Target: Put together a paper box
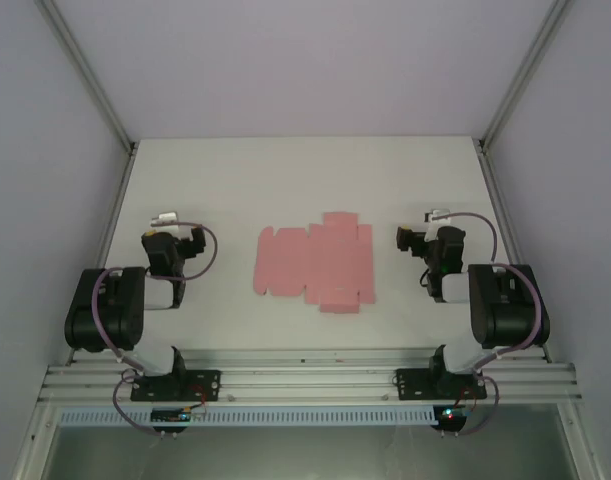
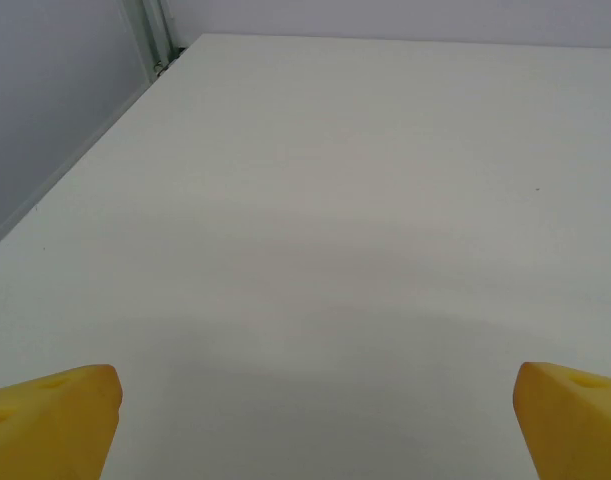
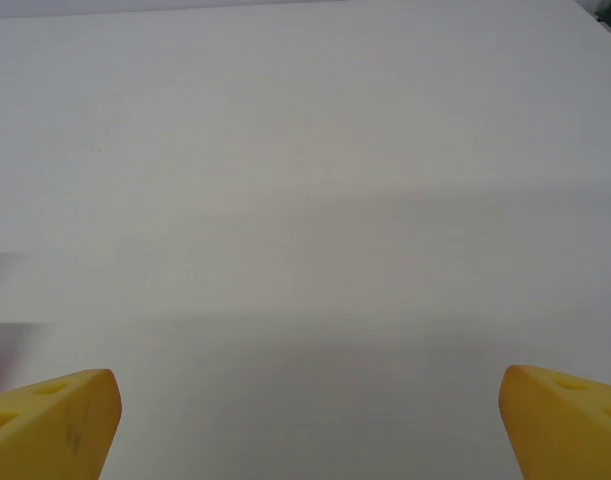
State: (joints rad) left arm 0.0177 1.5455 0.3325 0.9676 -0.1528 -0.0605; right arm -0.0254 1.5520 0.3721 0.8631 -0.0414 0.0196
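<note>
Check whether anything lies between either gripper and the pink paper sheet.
Nothing visible does. The paper box lies flat and unfolded mid-table, with the left gripper to its left and the right gripper to its right, both open. Just bare table separates each from it.

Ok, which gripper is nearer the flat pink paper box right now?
Right. The right gripper sits just right of the paper box; the left gripper stands farther off to its left. Neither touches it.

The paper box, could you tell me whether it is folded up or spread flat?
Spread flat: the paper box lies as one unfolded sheet on the table, with its flaps and tabs out around the edges.
</note>
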